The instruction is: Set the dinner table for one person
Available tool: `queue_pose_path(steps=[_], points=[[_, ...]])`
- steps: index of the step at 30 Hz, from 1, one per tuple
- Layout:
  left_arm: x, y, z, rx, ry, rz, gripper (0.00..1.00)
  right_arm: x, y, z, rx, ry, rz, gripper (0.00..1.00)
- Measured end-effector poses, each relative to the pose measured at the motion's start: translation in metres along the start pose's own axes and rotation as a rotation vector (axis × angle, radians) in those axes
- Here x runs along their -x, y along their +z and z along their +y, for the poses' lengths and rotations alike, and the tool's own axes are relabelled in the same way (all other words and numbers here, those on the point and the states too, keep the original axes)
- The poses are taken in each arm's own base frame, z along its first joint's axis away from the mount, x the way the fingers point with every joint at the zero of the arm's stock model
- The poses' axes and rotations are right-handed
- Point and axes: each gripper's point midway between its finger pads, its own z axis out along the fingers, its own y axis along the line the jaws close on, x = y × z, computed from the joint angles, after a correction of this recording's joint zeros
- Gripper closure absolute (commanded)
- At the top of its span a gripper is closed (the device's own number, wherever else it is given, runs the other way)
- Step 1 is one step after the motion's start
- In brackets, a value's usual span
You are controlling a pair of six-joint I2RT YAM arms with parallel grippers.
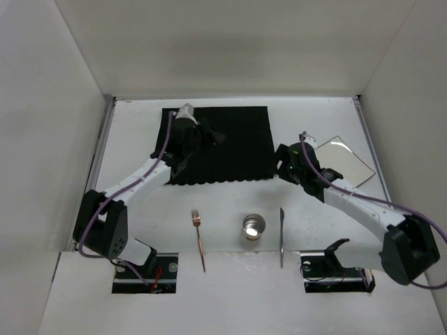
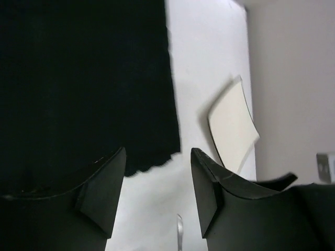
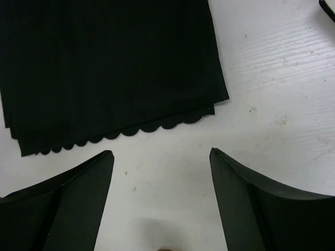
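Placemat (image 1: pixel 234 143) lies on worktop (image 1: pixel 314 118); plate (image 1: pixel 343 160), fork (image 1: pixel 200 241), cup (image 1: pixel 253 225), knife (image 1: pixel 281 237) are not on it yet (left hand (image 2: pixel 157 151) part open, right hand (image 3: pixel 159 152) wide open, holding nothing).

Placemat (image 1: pixel 234 143) on dinner table (image 1: pixel 133 129), far centre. Plate (image 1: pixel 343 162) on table right of placemat, apart from it. Near row, left to right: fork (image 1: pixel 199 237), cup (image 1: pixel 253 225), knife (image 1: pixel 281 237), all before placemat and clear of it. My left gripper (image 1: pixel 213 137) over placemat's left part. My right gripper (image 1: pixel 285 164) just off its right edge, between placemat and plate.
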Motion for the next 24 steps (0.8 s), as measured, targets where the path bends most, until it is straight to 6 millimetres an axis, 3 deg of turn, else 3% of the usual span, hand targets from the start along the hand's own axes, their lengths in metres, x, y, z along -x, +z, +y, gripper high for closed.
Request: queue_pose_path(steps=[3,5,10,13,16,19,24], points=[[0.034,-0.017,0.05,0.137,-0.071,-0.115,0.5,-0.005,0.026,-0.01,-0.058,0.031,0.028,0.25],[0.043,-0.028,0.088,0.247,-0.117,-0.162,0.5,-0.012,0.043,-0.022,-0.109,0.059,0.055,0.3],[0.017,-0.056,0.186,0.54,-0.203,-0.166,0.5,-0.032,0.073,-0.055,-0.228,0.126,0.116,0.34],[0.002,-0.075,0.229,0.668,-0.252,-0.156,0.49,-0.038,0.081,-0.061,-0.251,0.154,0.125,0.35],[0.001,-0.086,0.255,0.735,-0.293,-0.173,0.49,-0.032,0.09,-0.055,-0.235,0.184,0.111,0.41],[0.003,-0.089,0.272,0.766,-0.327,-0.187,0.49,-0.027,0.101,-0.052,-0.222,0.22,0.102,0.56],[0.01,-0.078,0.287,0.757,-0.374,-0.211,0.71,-0.023,0.108,-0.055,-0.211,0.292,0.096,0.76]])
